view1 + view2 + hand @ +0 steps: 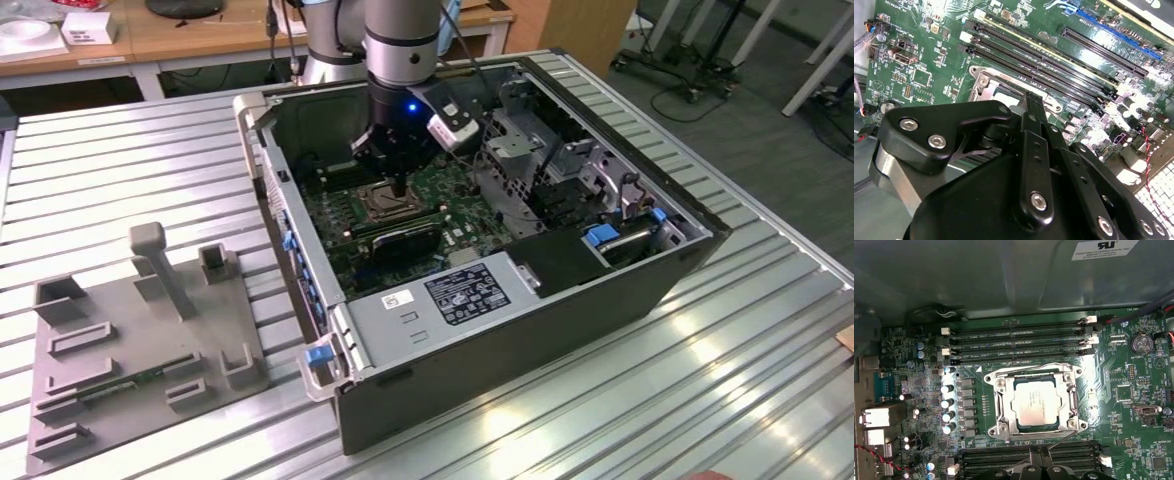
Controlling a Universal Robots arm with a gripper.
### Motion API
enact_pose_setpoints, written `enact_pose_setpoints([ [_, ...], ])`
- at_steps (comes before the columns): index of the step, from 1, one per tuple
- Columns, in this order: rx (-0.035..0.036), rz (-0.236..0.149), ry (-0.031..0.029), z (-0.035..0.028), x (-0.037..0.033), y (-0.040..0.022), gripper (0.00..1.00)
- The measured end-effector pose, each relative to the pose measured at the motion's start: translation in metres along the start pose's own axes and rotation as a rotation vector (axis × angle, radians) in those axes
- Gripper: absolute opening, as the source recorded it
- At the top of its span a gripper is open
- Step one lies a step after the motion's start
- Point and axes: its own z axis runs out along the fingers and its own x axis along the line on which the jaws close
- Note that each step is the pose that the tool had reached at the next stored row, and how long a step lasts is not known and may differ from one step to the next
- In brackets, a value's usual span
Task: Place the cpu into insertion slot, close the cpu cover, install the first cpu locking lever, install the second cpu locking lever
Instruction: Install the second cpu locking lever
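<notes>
Black gripper (1030, 100) links filled the near part of the second wrist view, fingers drawn narrowly together with nothing seen between them, tips just above the socket's silvery rim. Beyond them, in the first wrist view, the cpu (1036, 401) lay flat in the insertion slot (999, 412), its pale metallic face showing through the cut-out of the cpu cover (1072, 401), which was down over it. Long black memory slots (1016, 342) ran at twelve o'clock from the socket on the green motherboard (1124, 400). Seen from the exterior view, the arm (400, 60) reached down into an open computer case (641, 290) on a ribbed metal table (120, 170).
</notes>
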Motion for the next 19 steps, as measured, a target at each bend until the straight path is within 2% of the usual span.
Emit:
enact_pose_setpoints([
  [6, -0.0001, 0.000, -0.0008, 0.0020, 0.0023, -0.0002, 0.10],
  [10, 0.0000, 0.000, -0.0007, 0.0041, 0.0069, -0.0006, 0.10],
  [14, 0.0007, 0.003, -0.0007, 0.0058, 0.0148, -0.0012, 0.10],
  [19, 0.0015, 0.008, -0.0008, 0.0095, 0.0174, -0.0014, 0.10],
])
